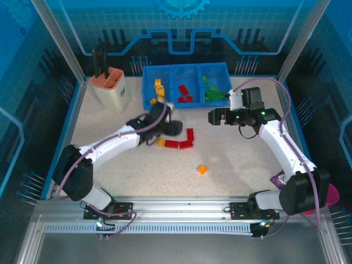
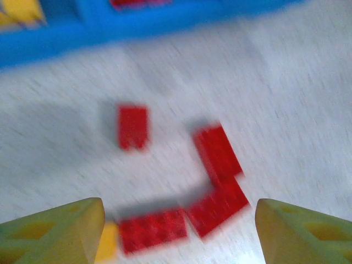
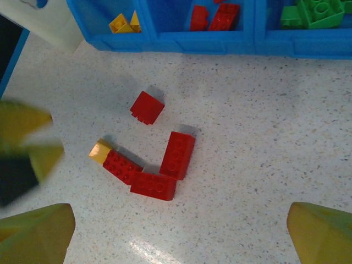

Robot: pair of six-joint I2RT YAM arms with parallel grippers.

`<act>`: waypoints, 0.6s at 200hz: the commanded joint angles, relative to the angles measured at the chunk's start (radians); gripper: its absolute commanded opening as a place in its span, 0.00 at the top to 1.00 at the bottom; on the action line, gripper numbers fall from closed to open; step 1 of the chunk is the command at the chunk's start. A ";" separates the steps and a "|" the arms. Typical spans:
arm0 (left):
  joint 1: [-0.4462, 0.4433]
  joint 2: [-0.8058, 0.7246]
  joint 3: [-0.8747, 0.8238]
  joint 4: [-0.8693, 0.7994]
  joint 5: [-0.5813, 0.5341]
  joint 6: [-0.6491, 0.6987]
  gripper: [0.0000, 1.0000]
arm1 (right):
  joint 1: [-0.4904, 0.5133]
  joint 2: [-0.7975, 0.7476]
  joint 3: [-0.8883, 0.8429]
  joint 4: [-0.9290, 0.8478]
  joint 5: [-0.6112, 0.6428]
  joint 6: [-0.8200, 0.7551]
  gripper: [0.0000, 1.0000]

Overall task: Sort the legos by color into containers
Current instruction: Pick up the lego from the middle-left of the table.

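Three red legos (image 1: 181,142) lie in an L on the table, with a yellow lego (image 1: 160,142) at their left end. They also show in the right wrist view: the reds (image 3: 153,186), the yellow one (image 3: 99,151) and a single red lego (image 3: 147,107) apart from them. An orange lego (image 1: 202,169) lies alone nearer the front. My left gripper (image 1: 171,127) moves fast, partly open, well above the red legos (image 2: 217,203), nothing between its fingers. My right gripper (image 1: 212,116) hangs open and empty to their right. The blue tray (image 1: 147,102) holds yellow, red and green legos in separate compartments.
A cream-and-salmon utensil holder (image 1: 110,88) with black handles stands at the back left, beside the tray. A purple packet (image 1: 278,179) lies by the right arm's base. Blue walls ring the table.
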 commanded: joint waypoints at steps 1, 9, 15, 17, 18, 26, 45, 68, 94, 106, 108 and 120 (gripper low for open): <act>-0.126 -0.028 -0.107 0.094 -0.002 -0.118 0.27 | -0.008 -0.014 0.002 -0.032 0.028 0.009 0.00; -0.184 -0.023 -0.122 0.112 -0.024 -0.143 0.27 | -0.008 -0.014 -0.003 -0.030 0.024 0.015 0.00; -0.224 -0.016 -0.127 0.118 -0.044 -0.156 0.27 | -0.008 -0.015 -0.007 -0.029 0.019 0.020 0.00; -0.236 -0.011 -0.128 0.120 -0.049 -0.160 0.27 | -0.008 -0.017 -0.009 -0.029 0.017 0.020 0.00; -0.243 -0.008 -0.128 0.121 -0.051 -0.161 0.27 | -0.008 -0.017 -0.010 -0.029 0.016 0.021 0.00; -0.291 0.009 -0.127 0.130 -0.073 -0.170 0.27 | -0.008 -0.020 -0.017 -0.027 0.011 0.024 0.00; -0.380 0.066 -0.102 0.134 -0.123 -0.168 0.26 | -0.007 -0.034 -0.023 -0.037 0.018 0.021 0.00; -0.425 0.154 -0.034 0.112 -0.115 -0.156 0.26 | -0.008 -0.051 -0.030 -0.047 0.030 0.014 0.00; -0.442 0.249 0.033 0.070 -0.099 -0.148 0.26 | -0.008 -0.066 -0.045 -0.047 0.032 0.014 0.00; -0.444 0.282 0.058 0.053 -0.096 -0.141 0.26 | -0.009 -0.073 -0.056 -0.043 0.030 0.015 0.00; -0.444 0.286 0.061 0.052 -0.096 -0.139 0.26 | -0.009 -0.073 -0.058 -0.041 0.028 0.015 0.00; -0.447 0.309 0.074 0.052 -0.096 -0.126 0.26 | -0.008 -0.078 -0.069 -0.039 0.021 0.016 0.00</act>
